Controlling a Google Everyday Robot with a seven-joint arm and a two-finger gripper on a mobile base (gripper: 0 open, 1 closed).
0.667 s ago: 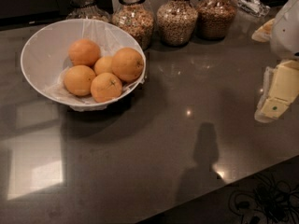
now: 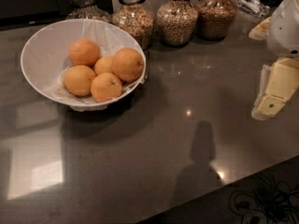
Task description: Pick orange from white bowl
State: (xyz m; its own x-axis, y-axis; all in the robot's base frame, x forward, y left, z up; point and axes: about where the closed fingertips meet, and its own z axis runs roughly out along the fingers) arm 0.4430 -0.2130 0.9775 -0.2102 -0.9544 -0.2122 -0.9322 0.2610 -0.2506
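we see the orange (image 2: pixel 127 64), largest of the fruit, round with even dimpled skin, resting at the right side of the white bowl (image 2: pixel 39 55), touching its neighbours. the wide, deep bowl stands upright at far left. the gripper (image 2: pixel 265 107) hangs well apart at the right edge.

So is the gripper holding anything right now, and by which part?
Nothing is held. The gripper hangs at the right edge over the dark countertop, well apart from the wide white bowl, where the large round orange lies untouched.
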